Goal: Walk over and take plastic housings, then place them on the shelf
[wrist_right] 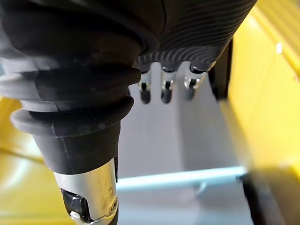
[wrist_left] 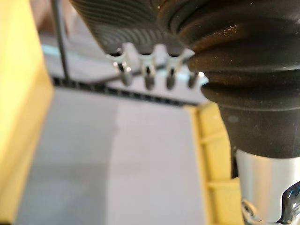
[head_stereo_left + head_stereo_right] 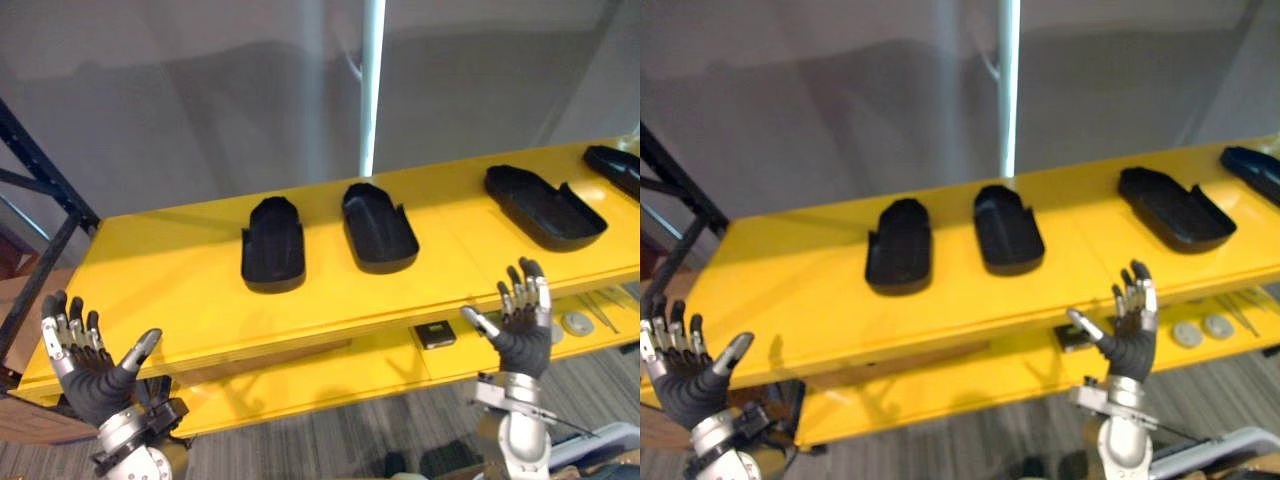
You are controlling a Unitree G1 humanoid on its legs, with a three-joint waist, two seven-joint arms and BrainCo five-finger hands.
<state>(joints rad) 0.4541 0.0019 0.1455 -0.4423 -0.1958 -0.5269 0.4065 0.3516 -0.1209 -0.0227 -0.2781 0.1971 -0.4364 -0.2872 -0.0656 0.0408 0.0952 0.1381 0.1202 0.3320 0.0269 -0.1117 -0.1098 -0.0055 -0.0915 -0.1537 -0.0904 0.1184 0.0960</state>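
While four housings (image 3: pixel 273 243) lie on the yellow shelf (image 3: pixel 160 270) from eleven to two o'clock, your left hand (image 3: pixel 90 375) at seven and right hand (image 3: pixel 522 325) at five hang spread and empty, so further placing likely needs another fetch.

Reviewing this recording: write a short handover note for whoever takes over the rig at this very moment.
Left robot hand: open, empty, raised in front of the shelf's left end.
Right robot hand: open, empty, raised at the shelf's front edge, further right.
Four black tray-shaped plastic housings lie on the flat yellow shelf board: two side by side mid-shelf, a third to their right, a fourth at the far right.
Done: these four are placed.
Left: probably fetching more, if any remain; that cannot be told from here.
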